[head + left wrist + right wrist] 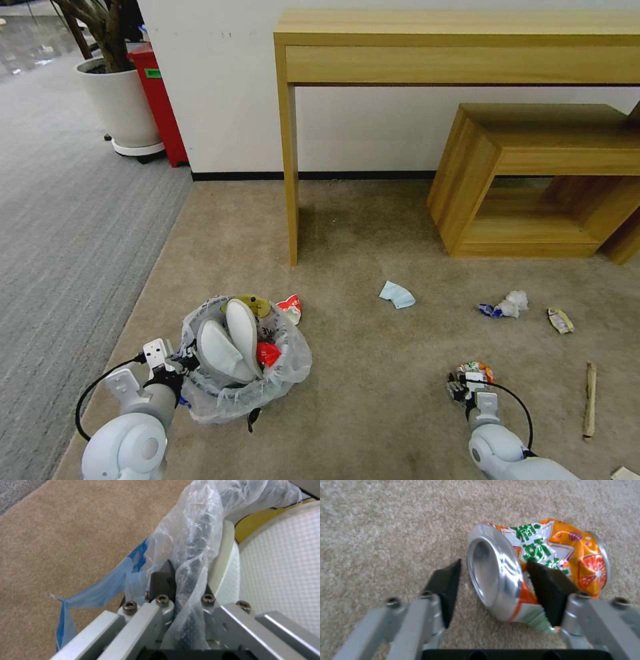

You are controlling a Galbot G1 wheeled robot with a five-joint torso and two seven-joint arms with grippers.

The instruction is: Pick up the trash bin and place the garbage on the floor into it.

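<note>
Your right gripper (491,580) is sitting low over the beige carpet (373,393), and the crushed can (536,575) is lying right in its mouth — the silver end is standing between the two black pads, one pad (448,585) apart from it with a gap showing, the other (550,590) lying against the orange printed side. You're not clamping yet; the jaws are spread around the can.

Over on your left, the left gripper (183,580) is pinching the rim of the trash bin (243,360) through its clear plastic bag (196,535), clenched tight on it. You're seeing two white slippers (230,340) standing in the bin with a red wrapper (268,353) beside them, and another red and white wrapper (291,308) lying just behind the bin.

Farther out on the carpet, a pale blue scrap (397,294), a crumpled white and blue wad (508,305), a small flattened wrapper (560,320) and a wooden stick (589,399) are lying well apart — the stick nearest your right arm.
</note>
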